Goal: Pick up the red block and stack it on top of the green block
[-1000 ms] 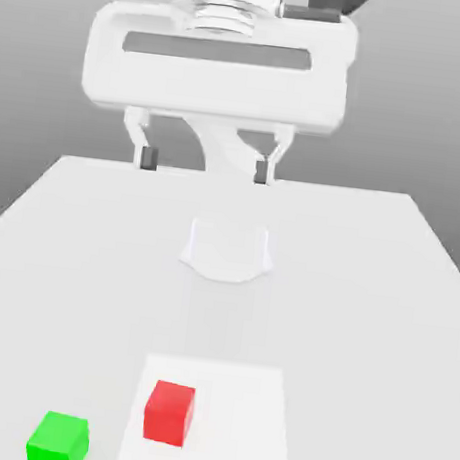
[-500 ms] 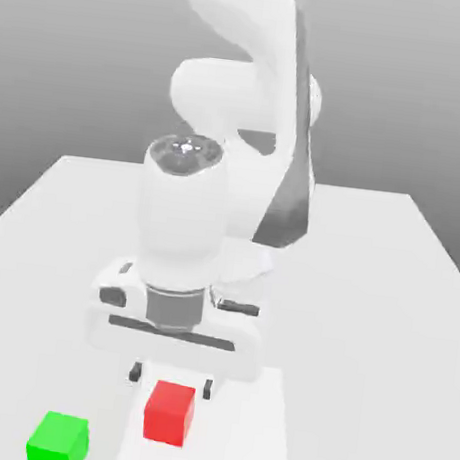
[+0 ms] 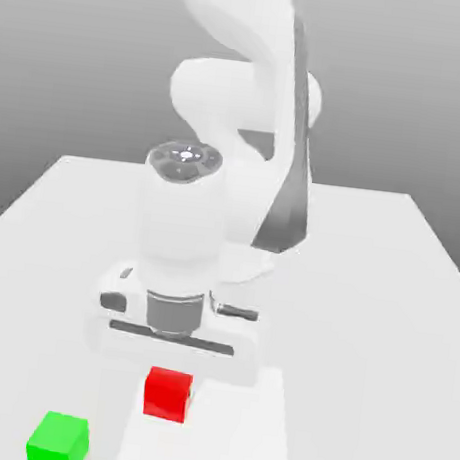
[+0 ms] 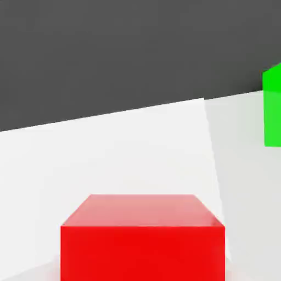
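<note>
Exterior view: gripper (image 3: pixel 169 387) closed on red block (image 3: pixel 167 398), over white sheet (image 3: pixel 237 426), near its left edge; we judge the lift beginning.

Hand view: green block (image 4: pixel 273 115) stands beyond the sheet's edge. Next: we raise clear, carry across, centre, lower.

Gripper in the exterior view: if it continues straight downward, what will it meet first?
Most likely the white square, directly below the hand; how close is unclear.
</note>
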You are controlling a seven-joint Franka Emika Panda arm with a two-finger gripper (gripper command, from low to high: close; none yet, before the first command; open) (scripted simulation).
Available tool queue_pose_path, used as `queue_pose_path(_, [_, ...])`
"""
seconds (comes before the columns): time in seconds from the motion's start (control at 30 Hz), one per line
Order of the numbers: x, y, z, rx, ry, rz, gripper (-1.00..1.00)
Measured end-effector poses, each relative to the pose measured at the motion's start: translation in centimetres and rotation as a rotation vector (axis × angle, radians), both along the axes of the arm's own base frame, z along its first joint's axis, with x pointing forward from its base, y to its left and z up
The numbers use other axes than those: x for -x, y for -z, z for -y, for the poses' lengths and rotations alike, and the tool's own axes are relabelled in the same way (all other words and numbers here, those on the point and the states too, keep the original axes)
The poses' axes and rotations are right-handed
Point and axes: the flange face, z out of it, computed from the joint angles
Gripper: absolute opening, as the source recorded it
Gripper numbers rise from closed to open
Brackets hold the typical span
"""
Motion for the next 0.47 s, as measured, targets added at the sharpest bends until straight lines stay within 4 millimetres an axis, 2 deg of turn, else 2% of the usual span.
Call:
queue_pose_path(0.17, [-3.6, -2.7, 7.7, -0.001, 0.317, 0.0, -1.0])
queue_pose_path(0.2, [-4.0, -2.7, 9.0, -0.001, 0.365, 0.0, -1.0])
queue_pose_path(0.27, [-4.4, -0.8, 10.0, -0.001, 0.4, 0.001, -1.0])
queue_pose_path(0.33, [-4.4, 1.9, 10.2, 0.0, 0.41, 0.0, -1.0])
queue_pose_path(0.37, [-4.4, 2.7, 10.3, 0.0, 0.411, 0.0, 1.0])
queue_pose_path(0.47, [-4.4, 2.7, 10.3, 0.0, 0.411, 0.0, 1.0])
